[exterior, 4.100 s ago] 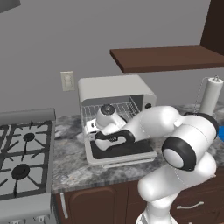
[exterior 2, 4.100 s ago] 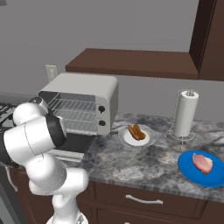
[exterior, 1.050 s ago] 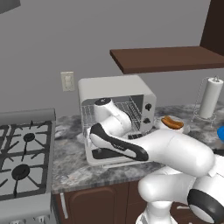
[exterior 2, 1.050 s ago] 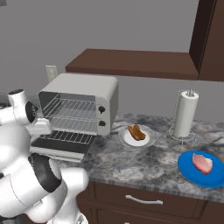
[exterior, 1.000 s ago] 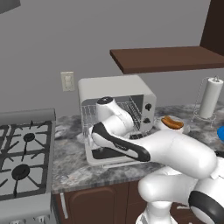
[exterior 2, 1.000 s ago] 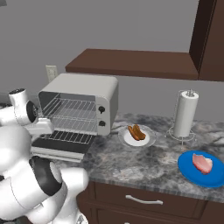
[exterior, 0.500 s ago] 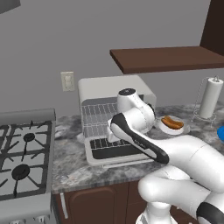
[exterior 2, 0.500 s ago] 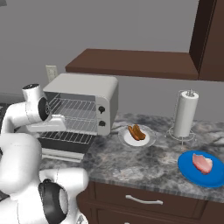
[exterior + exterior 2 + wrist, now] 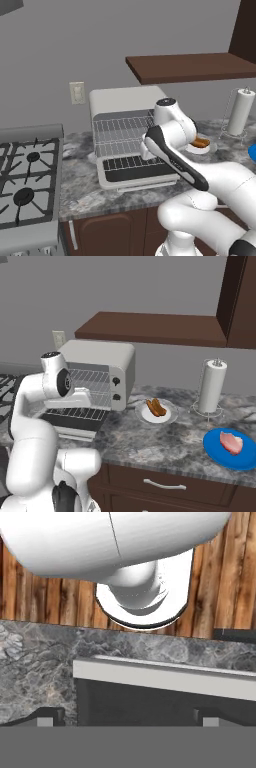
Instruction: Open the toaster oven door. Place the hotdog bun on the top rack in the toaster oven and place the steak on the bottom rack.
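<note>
The toaster oven (image 9: 125,102) stands at the back of the counter, and its door (image 9: 136,170) lies folded down flat. Inside show the top rack (image 9: 121,124) and the bottom rack (image 9: 119,147), both bare. My gripper (image 9: 129,717) hangs open just above the lowered door, its pale handle (image 9: 165,674) below the fingertips; nothing sits between the fingers. From the right base view the gripper (image 9: 81,402) is in front of the oven mouth. The hotdog bun (image 9: 156,407) rests on a white dish (image 9: 144,414) right of the oven. The steak (image 9: 231,442) lies on a blue plate (image 9: 220,454) further right.
A black-grated stove (image 9: 25,172) adjoins the oven on the left. A paper towel roll (image 9: 210,386) on a wire stand sits behind the plates. A dark wooden shelf (image 9: 150,326) hangs above the counter, and grey marbled countertop (image 9: 165,438) stretches before the dishes.
My arm has swung from the oven's left front across to the right, and the wrist now stands upright over the lowered door. The door, bun and steak have stayed where they were.
</note>
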Available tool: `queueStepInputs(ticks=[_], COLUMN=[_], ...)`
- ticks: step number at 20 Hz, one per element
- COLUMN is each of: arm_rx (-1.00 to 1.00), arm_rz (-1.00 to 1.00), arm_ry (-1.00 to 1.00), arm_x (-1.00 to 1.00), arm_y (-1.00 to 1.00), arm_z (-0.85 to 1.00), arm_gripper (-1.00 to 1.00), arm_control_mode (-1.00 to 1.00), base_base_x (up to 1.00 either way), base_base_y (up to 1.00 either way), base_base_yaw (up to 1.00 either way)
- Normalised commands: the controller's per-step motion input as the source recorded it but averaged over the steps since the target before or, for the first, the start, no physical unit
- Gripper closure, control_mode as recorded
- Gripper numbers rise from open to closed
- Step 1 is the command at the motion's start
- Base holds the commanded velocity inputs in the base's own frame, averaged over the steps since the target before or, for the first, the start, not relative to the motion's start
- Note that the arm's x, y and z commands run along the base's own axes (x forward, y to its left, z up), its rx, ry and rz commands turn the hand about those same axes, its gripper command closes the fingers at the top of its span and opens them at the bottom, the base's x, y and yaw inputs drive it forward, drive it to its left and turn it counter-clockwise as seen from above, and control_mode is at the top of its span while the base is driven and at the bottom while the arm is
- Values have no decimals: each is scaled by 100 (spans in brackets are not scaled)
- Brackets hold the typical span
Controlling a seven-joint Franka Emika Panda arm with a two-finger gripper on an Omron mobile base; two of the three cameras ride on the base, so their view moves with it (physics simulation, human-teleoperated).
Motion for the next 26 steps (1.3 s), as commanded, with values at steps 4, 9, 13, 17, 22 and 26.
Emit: queueStepInputs(ticks=[4,9,13,17,22,26], arm_rx=[-3,-2,-2,-1,-1,0], arm_rz=[0,0,0,0,0,-2], arm_ry=[0,0,0,0,0,-2], arm_x=[0,0,0,0,0,0], arm_y=[-52,-51,-50,-51,-55,-63], arm_z=[5,4,0,1,1,0], arm_gripper=[-100,-100,-100,-100,-100,-100], arm_control_mode=[-100,-100,-100,-100,-100,-100], base_base_x=[0,0,0,0,0,0], base_base_y=[0,0,0,0,0,0], base_base_yaw=[0,0,0,0,0,0])
